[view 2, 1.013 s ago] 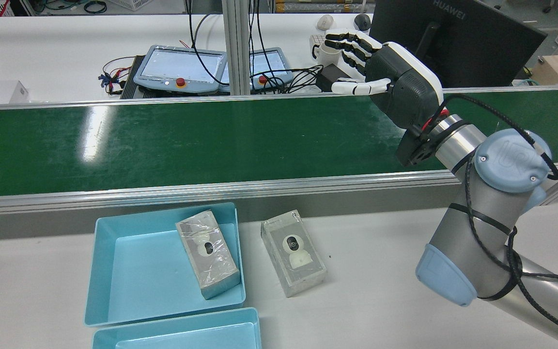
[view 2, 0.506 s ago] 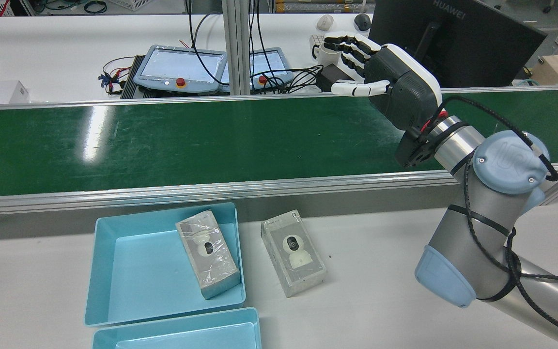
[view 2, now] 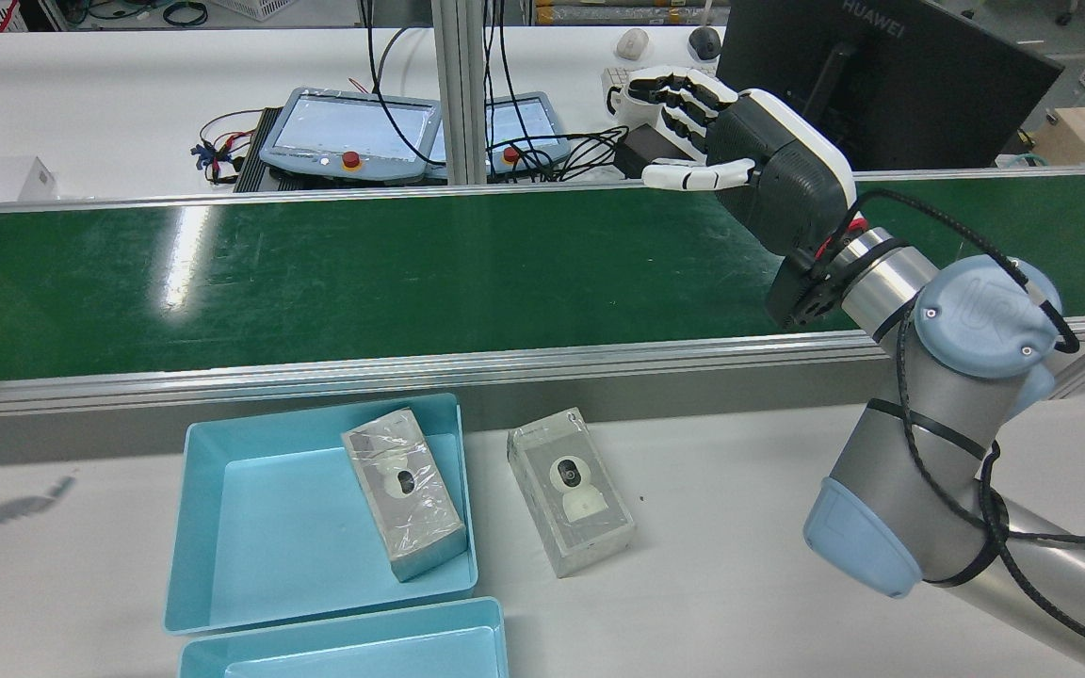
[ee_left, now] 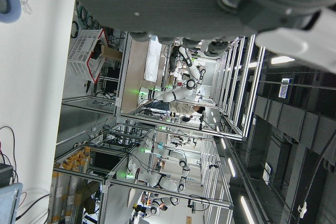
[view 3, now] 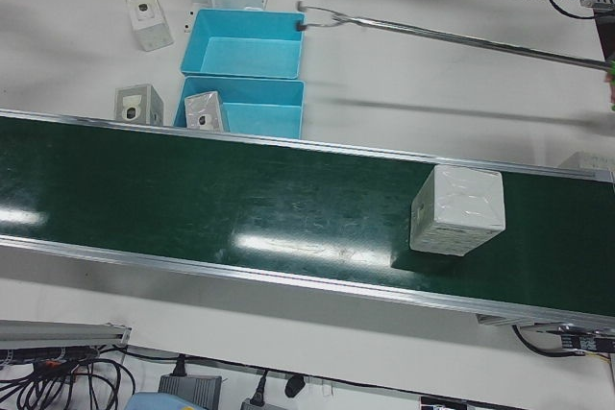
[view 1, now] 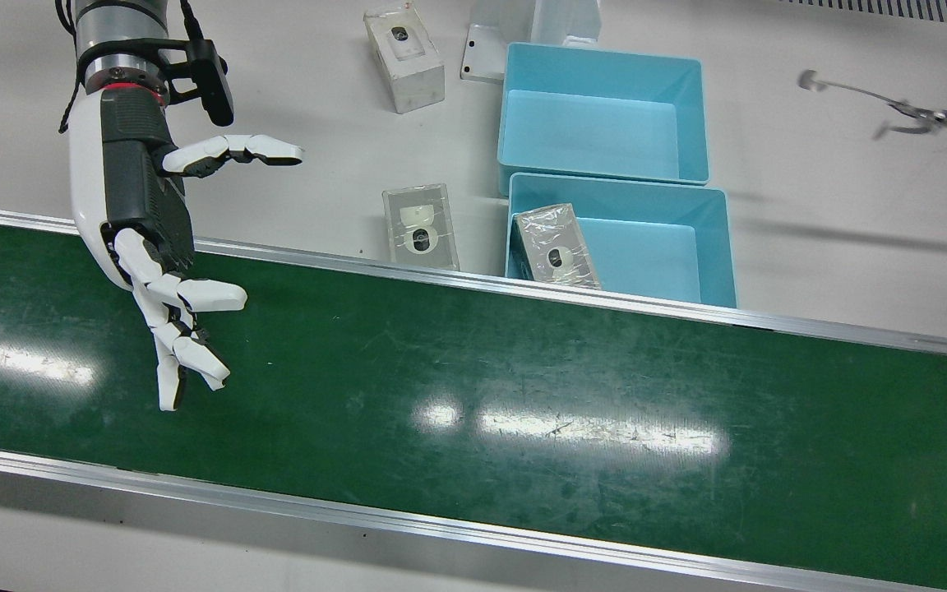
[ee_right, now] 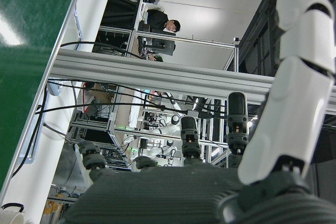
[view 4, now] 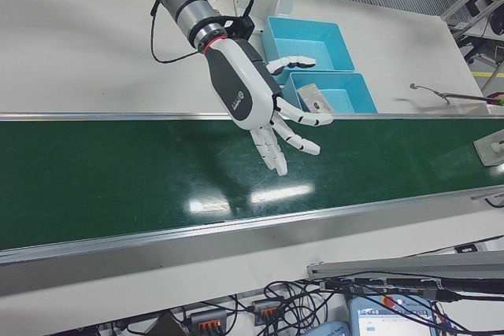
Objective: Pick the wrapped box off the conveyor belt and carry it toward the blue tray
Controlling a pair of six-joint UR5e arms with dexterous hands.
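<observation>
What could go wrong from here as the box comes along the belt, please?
The wrapped box sits far down the belt from the open right robot hand, so a late closing could miss it. Its shiny wrap might slip. The blue tray already holds a box, leaving less room.

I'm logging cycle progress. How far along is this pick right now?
Barely begun. One box already lies in the tray, another beside it. The right hand hangs open and empty above the belt. The next wrapped box rides at the belt's far end, untouched. Grasping and carrying remain.
</observation>
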